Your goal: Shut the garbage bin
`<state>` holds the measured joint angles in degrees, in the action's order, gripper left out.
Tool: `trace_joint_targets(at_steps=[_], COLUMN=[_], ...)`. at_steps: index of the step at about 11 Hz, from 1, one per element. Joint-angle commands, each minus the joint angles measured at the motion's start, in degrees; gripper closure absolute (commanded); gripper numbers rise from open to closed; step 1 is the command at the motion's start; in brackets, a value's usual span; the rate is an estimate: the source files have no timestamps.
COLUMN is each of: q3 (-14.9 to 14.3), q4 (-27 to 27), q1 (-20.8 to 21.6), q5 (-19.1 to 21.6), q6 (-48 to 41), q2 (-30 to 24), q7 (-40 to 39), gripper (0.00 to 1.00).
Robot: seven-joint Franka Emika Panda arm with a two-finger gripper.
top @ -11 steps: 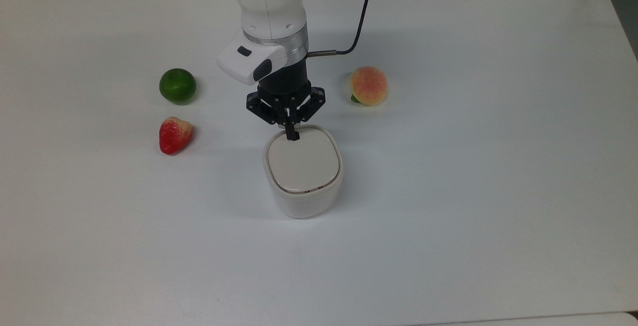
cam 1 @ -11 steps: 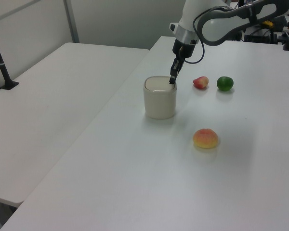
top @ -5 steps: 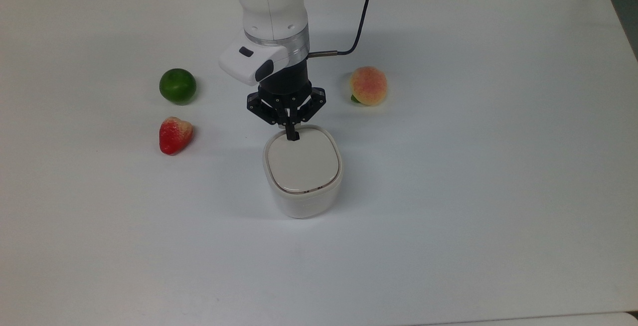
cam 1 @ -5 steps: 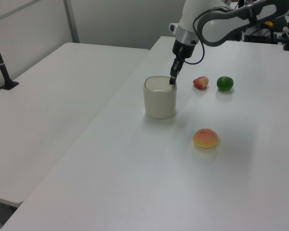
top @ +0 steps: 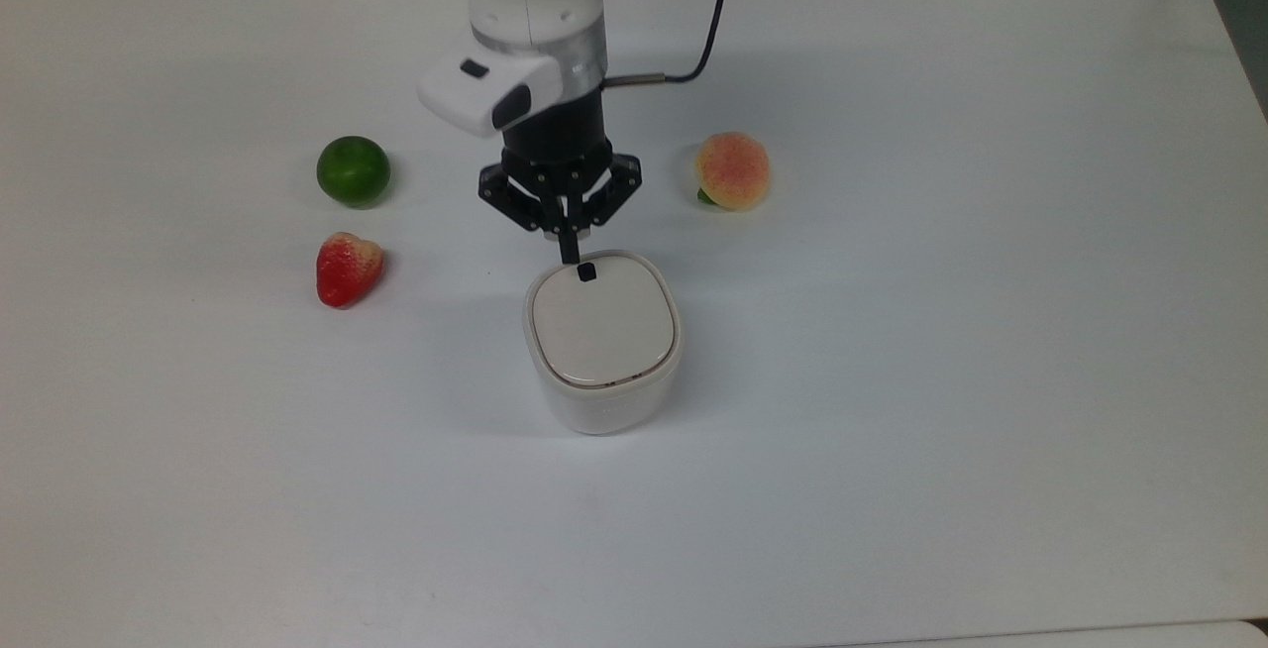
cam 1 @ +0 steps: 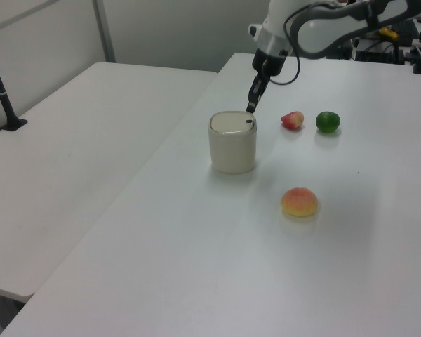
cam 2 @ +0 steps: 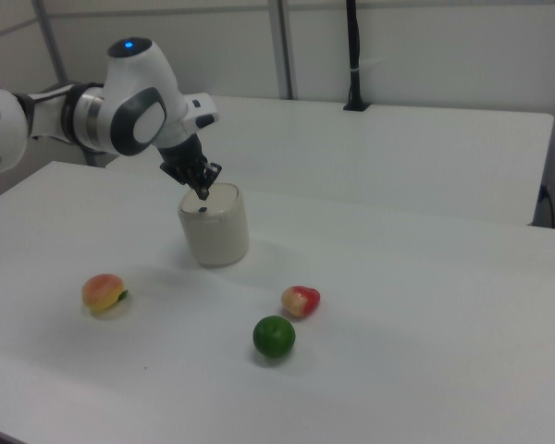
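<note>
Now claw (top: 569,254) lifted off garbage bin (top: 602,343) lid, fingers pressed together, empty, black mark uncovered

Your bin (top: 602,400) has a white body and a cream lid (top: 602,326) edged by a thin dark line, with one small black square mark (top: 586,272) near its rim. Your claw (top: 569,254) is black, hung from a white arm (top: 530,4) with a silver ring and a black cable (top: 715,29). On the plain white surface (top: 941,281) you have a dark green lime (top: 353,170), a red strawberry (top: 347,268) paling to cream at its top, and a peach (top: 732,170) mottled pink over yellow with a bit of green at its base.
</note>
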<state>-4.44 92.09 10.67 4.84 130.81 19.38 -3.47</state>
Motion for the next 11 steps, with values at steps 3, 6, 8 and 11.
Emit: trace_joint_targets(at_steps=[3, 6, 8, 11], q3=[-0.04, -0.22, -0.30, -0.30], q4=[1.42, 1.34, 1.33, 1.60], q1=[-1.44, -2.32, -2.32, -3.38], q5=[0.96, 1.04, 0.96, 0.96], q6=[-13.62, -24.87, -30.67, -38.32], q2=[-10.75, -16.46, -19.46, -24.64], q7=[1.18, 1.19, 1.19, 1.19], gripper=[0.75, 0.03, 0.00, 0.00])
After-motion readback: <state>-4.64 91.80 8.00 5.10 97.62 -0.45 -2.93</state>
